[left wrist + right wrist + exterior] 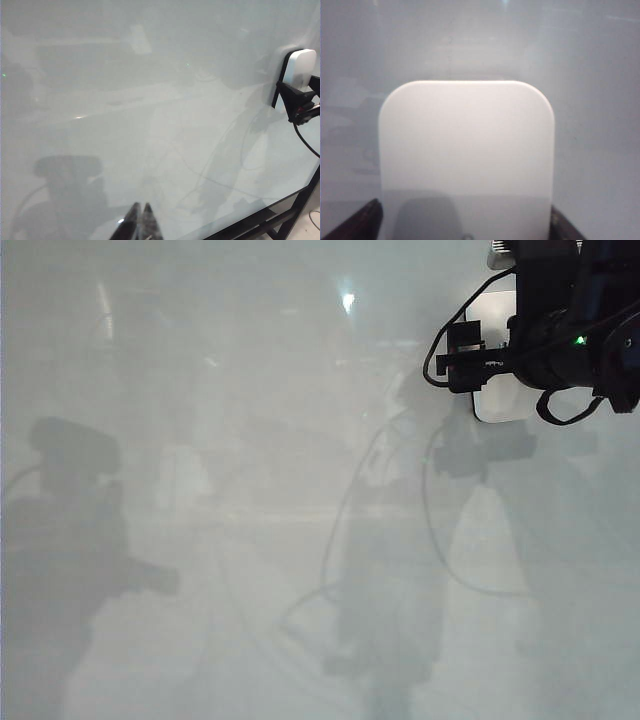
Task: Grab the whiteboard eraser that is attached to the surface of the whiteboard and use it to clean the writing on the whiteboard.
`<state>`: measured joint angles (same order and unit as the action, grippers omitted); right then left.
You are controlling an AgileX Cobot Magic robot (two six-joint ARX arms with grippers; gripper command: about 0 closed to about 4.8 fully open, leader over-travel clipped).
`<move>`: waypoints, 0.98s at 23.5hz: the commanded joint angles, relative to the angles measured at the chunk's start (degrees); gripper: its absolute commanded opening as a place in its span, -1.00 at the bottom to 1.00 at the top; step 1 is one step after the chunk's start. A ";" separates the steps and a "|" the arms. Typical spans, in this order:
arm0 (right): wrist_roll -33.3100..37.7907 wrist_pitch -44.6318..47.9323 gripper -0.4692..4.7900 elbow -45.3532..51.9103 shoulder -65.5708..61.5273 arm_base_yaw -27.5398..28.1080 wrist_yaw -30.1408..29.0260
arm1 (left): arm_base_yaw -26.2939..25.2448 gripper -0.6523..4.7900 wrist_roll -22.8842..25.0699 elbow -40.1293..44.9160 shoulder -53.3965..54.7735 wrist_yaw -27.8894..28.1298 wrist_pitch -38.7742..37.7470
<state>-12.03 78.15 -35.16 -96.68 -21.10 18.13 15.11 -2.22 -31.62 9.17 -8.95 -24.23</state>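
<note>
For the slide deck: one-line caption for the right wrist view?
Right gripper open, fingers straddling the white whiteboard eraser on the glossy whiteboard; no writing visible.

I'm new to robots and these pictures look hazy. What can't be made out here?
- Writing: none visible on the whiteboard; glare and shadows cover it in every view.
- Whiteboard eraser: largely hidden by the right arm in the exterior view.
- Right gripper: fingers straddle the eraser, cut off by the wrist picture's edge; contact unclear.
- Left gripper: only closed tips show, hovering over the board.
</note>
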 commanded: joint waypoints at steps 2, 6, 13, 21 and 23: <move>0.02 1.42 0.83 4.02 3.08 -0.33 1.75 | -0.07 -0.78 0.07 -0.13 0.00 -0.24 0.68; -0.02 1.42 0.82 8.90 7.10 -0.35 2.71 | -0.07 -0.78 0.07 -0.13 0.00 -0.24 0.68; -0.02 0.04 -0.32 22.29 22.88 -1.14 3.17 | -0.09 -0.78 0.07 -0.13 0.00 -0.24 0.68; 0.07 -24.63 -0.85 26.10 44.46 -2.14 2.71 | -0.07 -0.78 0.07 -0.13 0.00 -0.24 0.66; 0.33 -31.15 -0.85 26.12 49.86 -2.21 2.73 | -0.09 -0.78 0.07 -0.13 0.00 -0.26 0.66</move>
<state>-12.05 50.30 -8.91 -48.64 -23.33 20.86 15.11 -2.22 -31.62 9.17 -8.97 -24.25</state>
